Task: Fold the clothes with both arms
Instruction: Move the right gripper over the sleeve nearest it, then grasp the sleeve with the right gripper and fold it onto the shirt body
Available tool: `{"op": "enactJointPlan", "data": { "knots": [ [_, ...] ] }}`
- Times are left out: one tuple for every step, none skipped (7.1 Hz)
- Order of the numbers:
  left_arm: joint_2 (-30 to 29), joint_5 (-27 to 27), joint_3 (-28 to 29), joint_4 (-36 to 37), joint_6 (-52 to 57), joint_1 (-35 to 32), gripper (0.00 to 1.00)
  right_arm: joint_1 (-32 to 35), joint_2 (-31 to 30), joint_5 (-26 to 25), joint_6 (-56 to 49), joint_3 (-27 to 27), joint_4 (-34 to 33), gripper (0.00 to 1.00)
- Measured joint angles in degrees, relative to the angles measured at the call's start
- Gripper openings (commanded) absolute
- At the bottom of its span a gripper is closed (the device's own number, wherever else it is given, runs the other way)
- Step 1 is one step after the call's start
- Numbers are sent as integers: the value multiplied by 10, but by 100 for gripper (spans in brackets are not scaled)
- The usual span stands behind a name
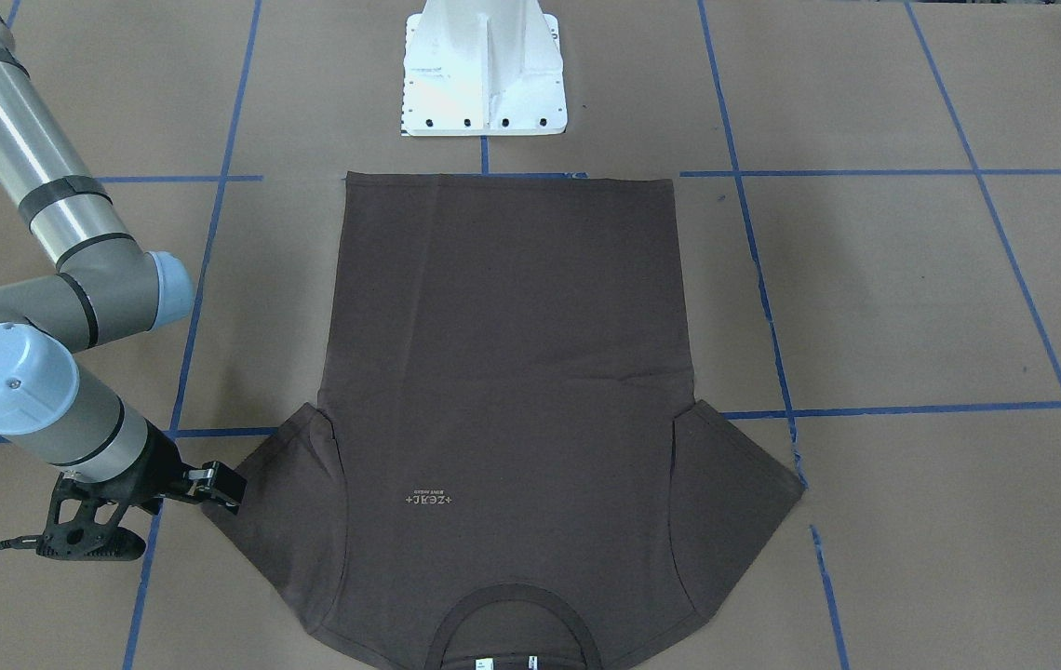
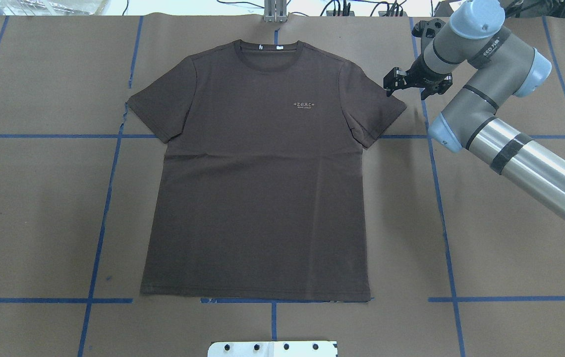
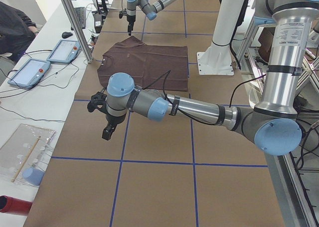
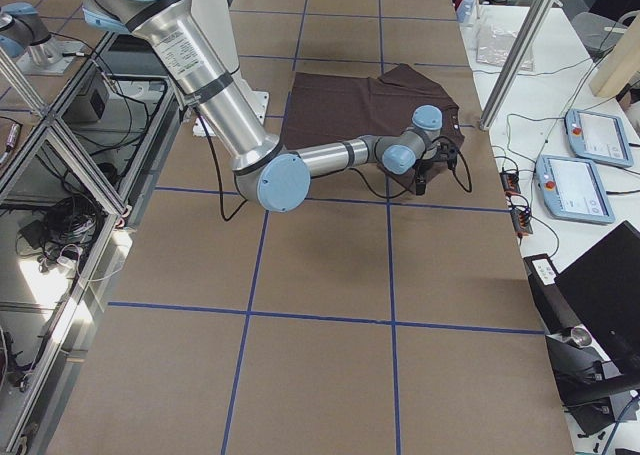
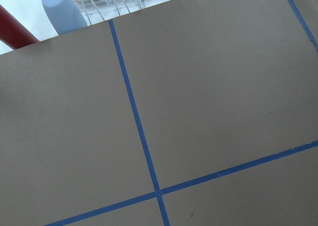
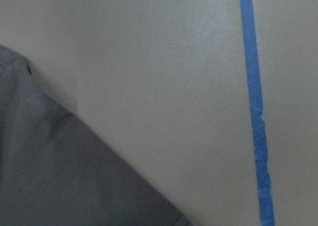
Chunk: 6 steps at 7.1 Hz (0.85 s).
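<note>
Overhead exterior view: the T-shirt (image 2: pixel 257 188) lies flat and face up in the middle of the frame on the brown-papered table (image 2: pixel 510 238). Its collar (image 2: pixel 268 52) is toward the top edge, its hem toward the bottom, and both sleeves are spread out.
Chest lettering (image 2: pixel 304 104): small and pale, right of centre below the collar.
Right gripper (image 2: pixel 391 85): hangs in the upper right of the overhead frame, at the outer edge of the sleeve (image 2: pixel 379 111) on that side. Its jaws are parted; whether it touches the cloth cannot be told.
Right wrist view: a sleeve corner sits lower left, with bare paper and a blue tape line (image 6: pixel 254 112) to its right.
Left gripper (image 3: pixel 106 132): shows only in the exterior left view, left of centre, pointing down over bare paper, well apart from the T-shirt. Its jaw state cannot be told.
Left wrist view: paper with two crossing tape lines, and a pale blue cup (image 5: pixel 63 10) at the top left.
</note>
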Motion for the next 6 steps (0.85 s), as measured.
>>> {"op": "enactJointPlan", "data": {
  "knots": [
    [0, 0, 0, 0, 0, 0, 100, -4, 1, -1, -1, -6, 0, 98],
    [0, 0, 0, 0, 1, 0, 100, -7, 1, -1, -1, -9, 0, 89],
    [-1, 0, 0, 0, 2, 0, 100, -9, 1, -1, -1, -11, 0, 81],
    [-1, 0, 0, 0, 2, 0, 100, -9, 1, -1, 0, -13, -1, 77],
    [-1, 0, -1, 0, 2, 0, 100, -10, 1, -1, 0, -16, -1, 75],
    [-1, 0, -1, 0, 2, 0, 100, -10, 2, -1, 0, -19, -1, 73]
  ]
}}
